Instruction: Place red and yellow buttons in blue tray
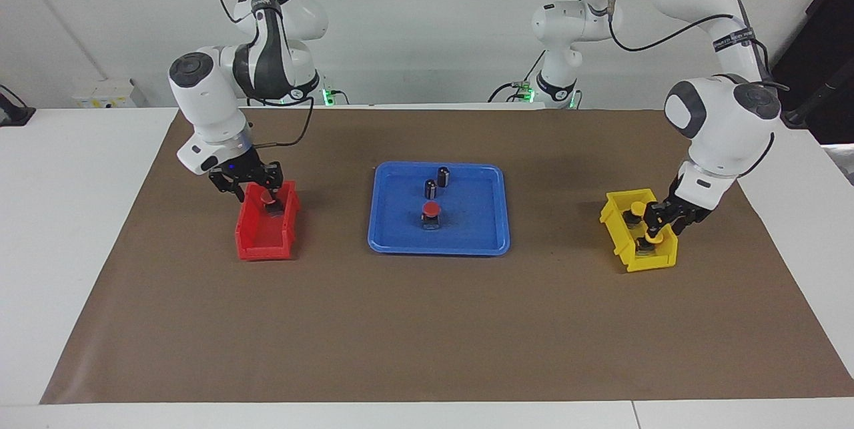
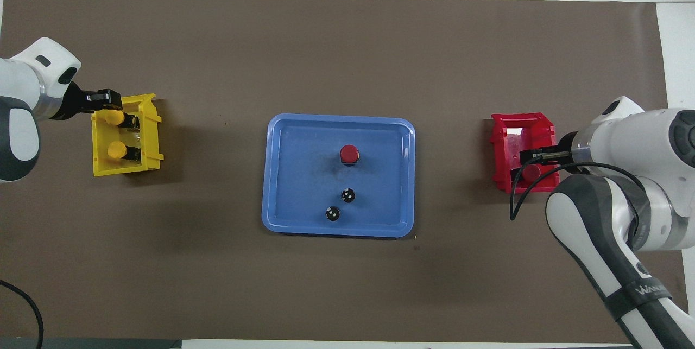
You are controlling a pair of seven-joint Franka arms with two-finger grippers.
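Right gripper (image 1: 267, 197) above red bin (image 1: 257, 242)

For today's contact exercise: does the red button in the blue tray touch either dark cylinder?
Apart. The overhead view shows bare tray between red button and the cylinders.

"WANA…" — right arm's strap (image 2: 643, 288)
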